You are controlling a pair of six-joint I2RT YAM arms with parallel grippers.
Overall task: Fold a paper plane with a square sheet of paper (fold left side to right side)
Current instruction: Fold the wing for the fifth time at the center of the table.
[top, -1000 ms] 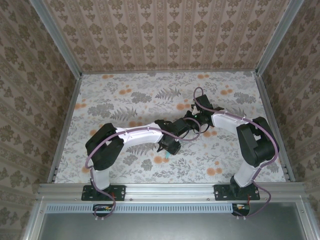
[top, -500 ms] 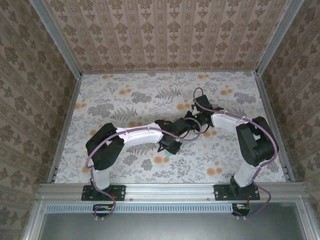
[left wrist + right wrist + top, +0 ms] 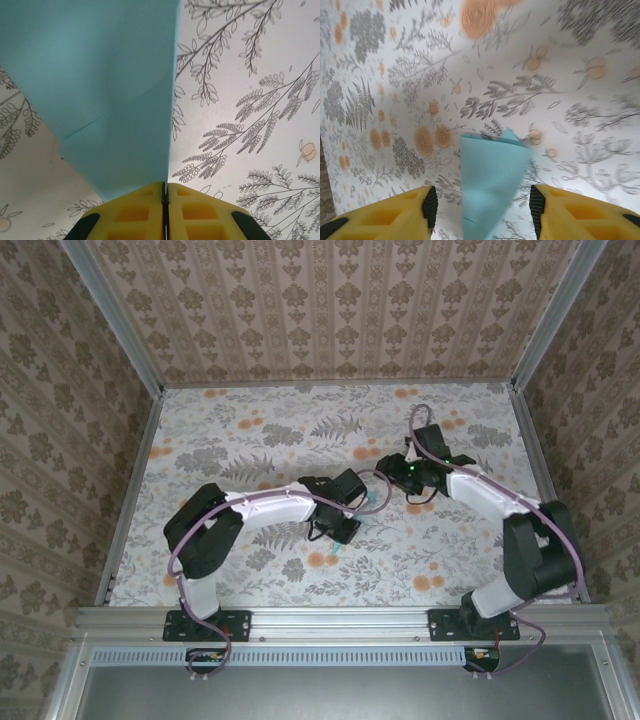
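Note:
The light blue sheet of paper (image 3: 100, 75) is folded over, with a straight folded edge running up from my left gripper (image 3: 165, 187). That gripper's yellow pads are shut on the sheet's near tip. From above, the paper (image 3: 377, 499) shows as a small cyan strip between the two wrists at mid-table. My right gripper (image 3: 482, 205) is open. The folded sheet (image 3: 490, 185) lies in the gap between its fingers (image 3: 415, 210) without touching either pad. In the top view the right gripper (image 3: 398, 472) sits just right of the paper. No pointed dart shape of a paper plane shows.
The floral tablecloth (image 3: 250, 430) covers the whole table. Patterned walls and metal rails (image 3: 130, 480) close in the left, right and far sides. Both arms reach inward and meet near the centre.
My right gripper has opened, let go of the paper and drawn back to the right. My left gripper has closed on the sheet.

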